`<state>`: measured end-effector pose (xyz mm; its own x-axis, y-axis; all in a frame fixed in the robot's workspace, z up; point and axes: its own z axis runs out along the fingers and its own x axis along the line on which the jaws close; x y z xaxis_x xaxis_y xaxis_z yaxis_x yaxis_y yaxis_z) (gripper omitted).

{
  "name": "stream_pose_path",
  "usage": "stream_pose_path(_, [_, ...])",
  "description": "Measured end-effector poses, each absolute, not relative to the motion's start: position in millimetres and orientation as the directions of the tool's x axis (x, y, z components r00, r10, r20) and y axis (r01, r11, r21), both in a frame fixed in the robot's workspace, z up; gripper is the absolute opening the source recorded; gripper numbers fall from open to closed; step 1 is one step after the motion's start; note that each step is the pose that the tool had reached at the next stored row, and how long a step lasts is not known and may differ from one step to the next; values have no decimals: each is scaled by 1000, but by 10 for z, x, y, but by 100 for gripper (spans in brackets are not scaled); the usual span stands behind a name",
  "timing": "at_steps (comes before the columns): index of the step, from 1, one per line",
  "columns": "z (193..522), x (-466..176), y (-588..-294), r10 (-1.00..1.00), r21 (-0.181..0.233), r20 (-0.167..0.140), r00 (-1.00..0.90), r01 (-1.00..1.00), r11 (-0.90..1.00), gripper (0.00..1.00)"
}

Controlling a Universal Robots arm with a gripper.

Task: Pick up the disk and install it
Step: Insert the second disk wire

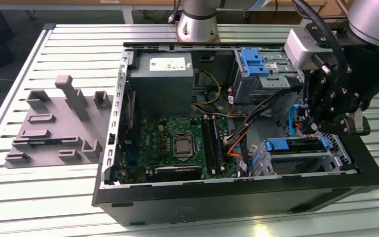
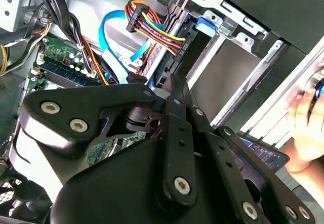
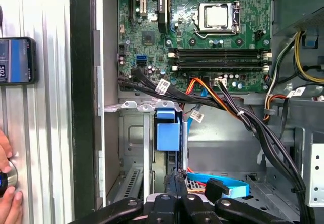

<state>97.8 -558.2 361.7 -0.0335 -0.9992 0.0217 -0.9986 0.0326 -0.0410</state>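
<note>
Jaws [image 1: 308, 129] down at the drive cage on the exterior view's right, with the disk [image 1: 295, 146] sitting in that cage.

From the exterior view's left, you have a grey fixture [image 1: 57, 123] on the desk [image 1: 18, 197], then the open computer case [image 1: 242, 197]. Much of the disk is hidden. The cage walls cover its body, so you see mostly its blue end, edge-on in the first wrist view [image 3: 168, 133]. The arm's own dark linkage blocks a large part of the second wrist view. The jaws [image 3: 174, 177] look pressed together with nothing between them, tips just beside the disk's blue end. I cannot tell whether they touch it. In the second wrist view the jaws [image 2: 174, 85] point at the same cage. A person's hand [image 3: 7, 193] is cut off at the frame edge beside a phone [image 3: 17, 60].
</note>
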Motion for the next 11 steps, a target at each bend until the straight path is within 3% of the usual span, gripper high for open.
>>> stream_pose_path(11, [3619,959,-5582,-999,-41,22,-33,-999,33,11])
